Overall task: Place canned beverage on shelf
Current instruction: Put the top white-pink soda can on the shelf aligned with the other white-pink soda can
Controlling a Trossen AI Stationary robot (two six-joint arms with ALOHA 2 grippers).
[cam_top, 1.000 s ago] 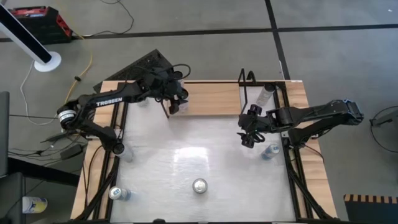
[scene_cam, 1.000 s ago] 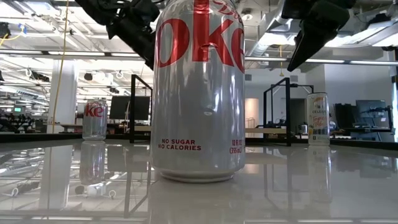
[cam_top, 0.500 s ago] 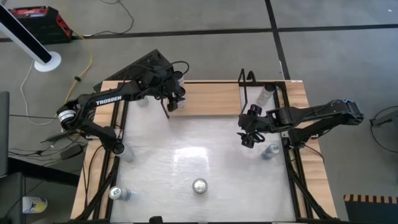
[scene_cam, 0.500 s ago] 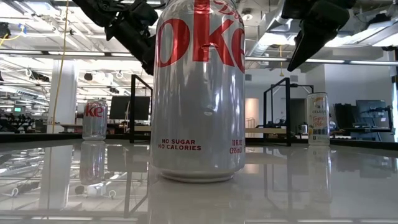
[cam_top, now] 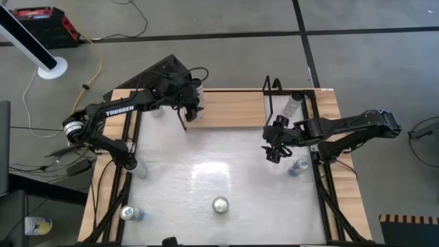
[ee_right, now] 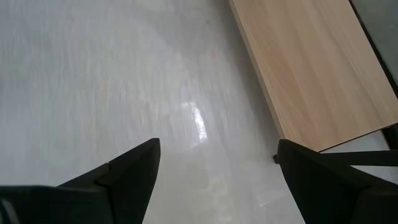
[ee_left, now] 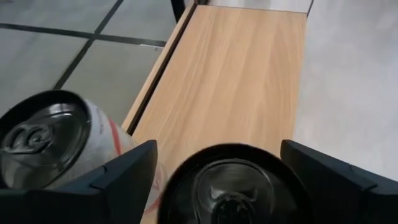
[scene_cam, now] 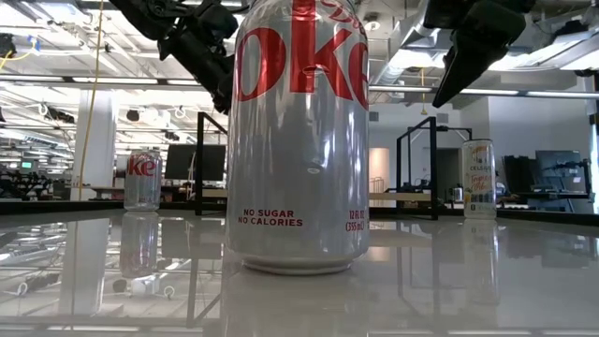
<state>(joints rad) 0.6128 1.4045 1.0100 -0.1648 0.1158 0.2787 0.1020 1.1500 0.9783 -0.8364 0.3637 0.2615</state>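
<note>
Red/black box point(cam_top: 40, 23) on floor, white fan base point(cam_top: 52, 67) nearby; yellow cable point(cam_top: 96, 65) beside table.

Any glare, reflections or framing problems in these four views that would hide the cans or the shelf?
High view: a bright glare patch washes the glossy white tabletop. Low view: the silver, red-lettered can fills the frame, hiding the middle of the light-wood, black-framed shelf; the tabletop mirrors it. Left wrist view: two can tops are cropped by the frame. Right wrist view: a glare streak on the tabletop.
</note>
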